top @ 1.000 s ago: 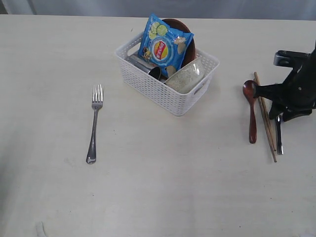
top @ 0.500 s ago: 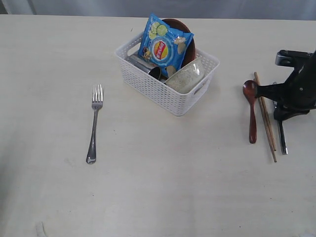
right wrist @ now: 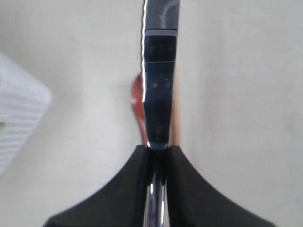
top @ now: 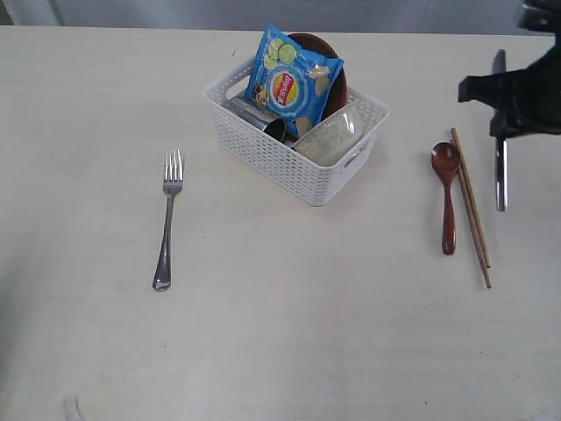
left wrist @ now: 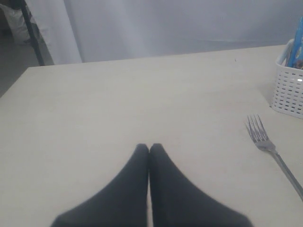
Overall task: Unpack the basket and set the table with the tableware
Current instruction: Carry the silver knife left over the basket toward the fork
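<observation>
R gripper point(top: 503, 112), fingers clamped on knife point(top: 500, 175), hangs near table point(top: 280, 351) right edge, having just lifted it from beside chopsticks point(top: 472, 206); L gripper point(left wrist: 149, 149) pinched together, empty.

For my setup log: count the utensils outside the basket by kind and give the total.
Fork: 1
Spoon: 1
Pair of chopsticks: 1
Knife: 1, held in the right gripper
Total: 4
</observation>
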